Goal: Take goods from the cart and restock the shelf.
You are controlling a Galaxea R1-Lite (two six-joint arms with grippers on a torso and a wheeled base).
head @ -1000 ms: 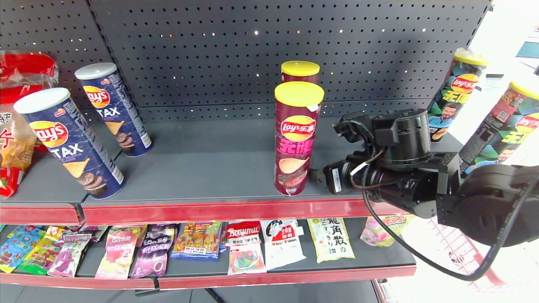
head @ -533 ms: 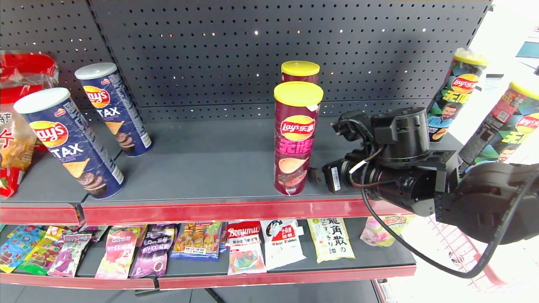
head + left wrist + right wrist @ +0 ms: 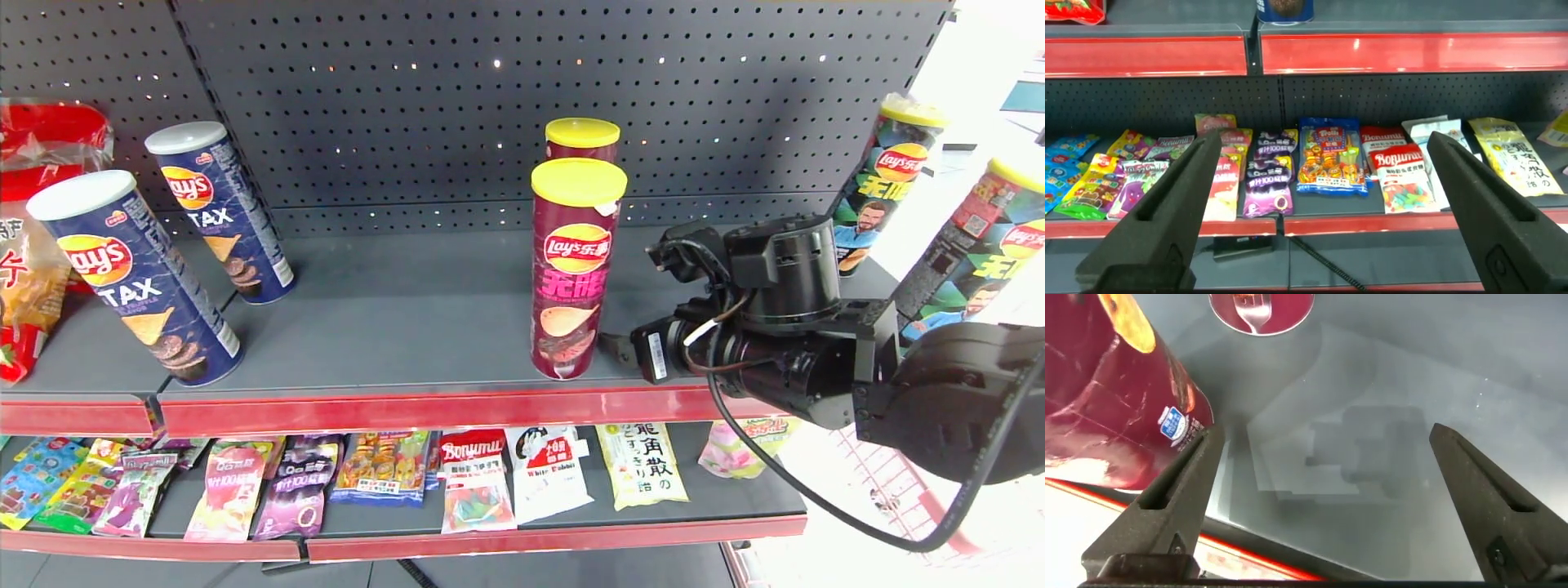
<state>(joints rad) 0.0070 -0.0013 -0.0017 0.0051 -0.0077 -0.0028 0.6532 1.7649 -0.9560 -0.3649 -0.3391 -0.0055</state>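
Observation:
A maroon chip can with a yellow lid [image 3: 575,269] stands upright near the front edge of the grey shelf [image 3: 392,327]. A second one [image 3: 581,139] stands right behind it. My right gripper [image 3: 614,345] is low on the shelf just right of the front can, open, with nothing between its fingers. In the right wrist view the can [image 3: 1118,400] is beside one finger, outside the right gripper [image 3: 1327,437]. My left gripper [image 3: 1324,139] is open and empty, in front of the lower shelf of snack bags [image 3: 1327,159].
Two blue chip cans [image 3: 135,278] [image 3: 220,208] stand at the shelf's left, next to red bags [image 3: 41,147]. Green-and-black cans [image 3: 886,175] [image 3: 971,245] stand at the right. Bare shelf lies between the blue and maroon cans. A red lip [image 3: 424,408] edges the front.
My right arm has shifted a little, ending slightly lower and farther right of the maroon can. The can has stayed where it stood.

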